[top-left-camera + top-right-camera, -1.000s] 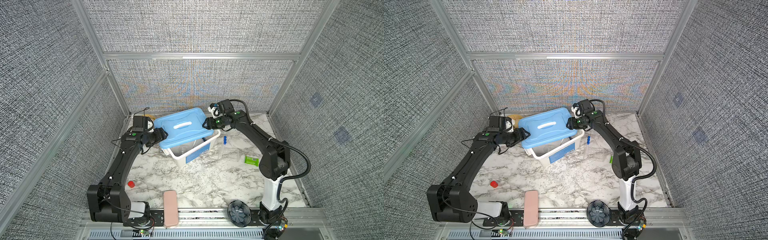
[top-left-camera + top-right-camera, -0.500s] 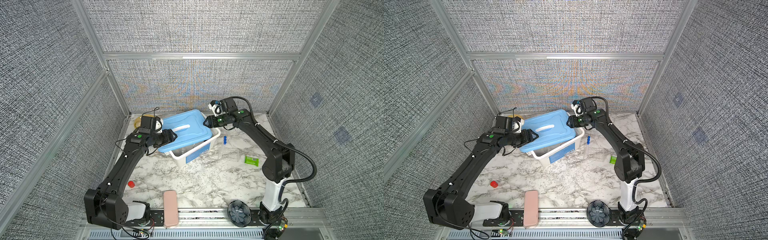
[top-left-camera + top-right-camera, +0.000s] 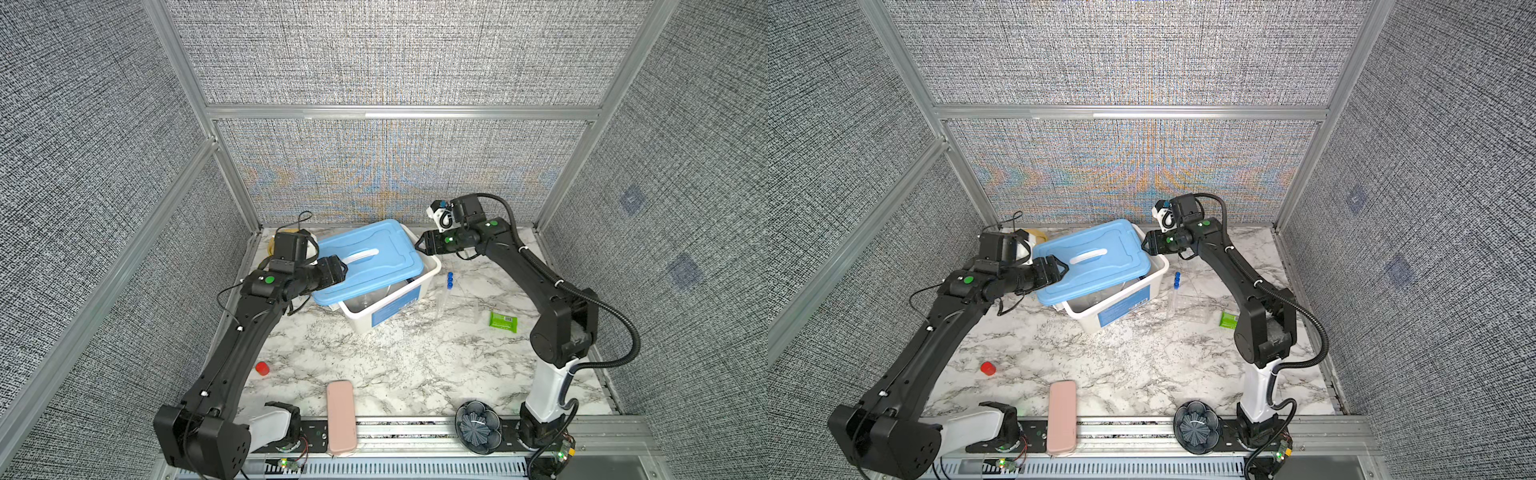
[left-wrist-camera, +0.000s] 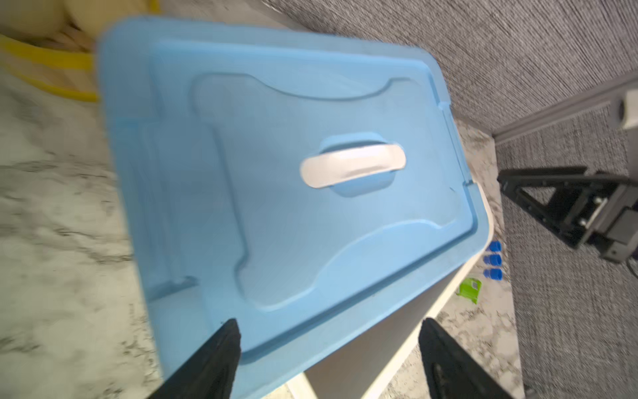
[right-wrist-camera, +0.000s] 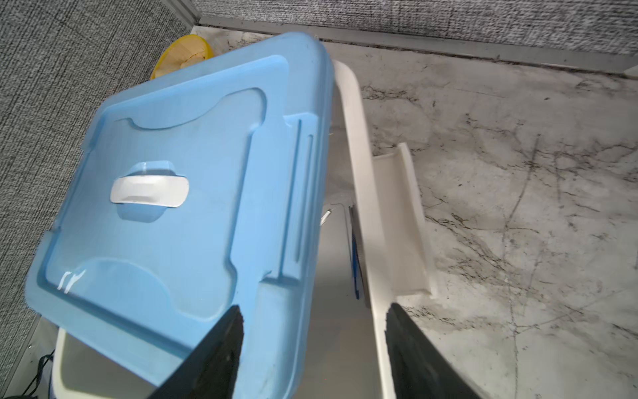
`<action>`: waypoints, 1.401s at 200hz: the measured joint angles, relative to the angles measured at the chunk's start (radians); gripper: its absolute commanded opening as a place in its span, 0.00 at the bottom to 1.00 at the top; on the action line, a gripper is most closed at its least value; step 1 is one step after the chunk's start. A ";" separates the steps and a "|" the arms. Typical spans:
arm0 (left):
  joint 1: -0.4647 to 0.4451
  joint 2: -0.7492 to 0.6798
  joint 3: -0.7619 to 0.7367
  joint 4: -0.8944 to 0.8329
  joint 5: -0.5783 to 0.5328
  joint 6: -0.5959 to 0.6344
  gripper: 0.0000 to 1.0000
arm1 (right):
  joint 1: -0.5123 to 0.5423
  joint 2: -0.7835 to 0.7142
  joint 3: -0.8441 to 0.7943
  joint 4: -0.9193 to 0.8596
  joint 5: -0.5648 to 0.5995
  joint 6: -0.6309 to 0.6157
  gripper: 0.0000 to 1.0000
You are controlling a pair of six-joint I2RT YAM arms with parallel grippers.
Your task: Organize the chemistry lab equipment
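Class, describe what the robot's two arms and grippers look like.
The left arm and right arm are black and jointed, with green dots and white base segments. A ribbed black hose loops off the right arm. The left gripper and right gripper have black tapered fingers.

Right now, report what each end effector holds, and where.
Nothing: left end effector and right end effector stand open; the light blue plastic lid rests askew on the white plastic bin.

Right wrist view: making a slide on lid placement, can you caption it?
Blue lid lying askew over the white bin, seen past the open right end effector.
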 measured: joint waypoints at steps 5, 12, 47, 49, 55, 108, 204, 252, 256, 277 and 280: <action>0.013 -0.006 0.003 -0.007 -0.022 0.000 0.88 | 0.003 0.002 0.000 0.003 -0.010 0.004 0.68; 0.031 -0.012 0.006 -0.015 -0.043 0.001 0.91 | 0.008 0.007 0.000 0.010 -0.022 0.014 0.68; 0.110 0.048 0.005 -0.037 -0.089 0.007 0.94 | 0.011 0.044 0.000 0.021 -0.042 0.061 0.68; 0.114 0.056 0.005 -0.037 -0.091 0.007 0.94 | 0.011 0.046 0.000 0.021 -0.041 0.064 0.68; 0.122 0.079 0.005 -0.039 -0.099 0.007 0.94 | 0.010 0.048 0.000 0.019 -0.040 0.069 0.68; 0.132 0.163 -0.002 0.026 -0.012 0.039 0.87 | 0.014 0.084 0.019 0.017 -0.058 0.103 0.68; 0.132 0.227 0.002 0.055 -0.034 0.060 0.86 | 0.019 0.105 0.023 0.026 -0.087 0.144 0.66; 0.132 0.263 0.011 0.077 -0.033 0.064 0.80 | 0.020 0.107 0.023 0.038 -0.087 0.150 0.65; 0.132 0.272 0.018 0.079 -0.030 0.068 0.80 | 0.020 0.108 0.024 0.040 -0.087 0.151 0.65; 0.132 0.311 0.044 0.089 -0.011 0.078 0.76 | 0.020 0.115 0.026 0.043 -0.087 0.159 0.65; 0.132 0.315 0.047 0.090 -0.007 0.078 0.75 | 0.021 0.116 0.026 0.044 -0.087 0.159 0.65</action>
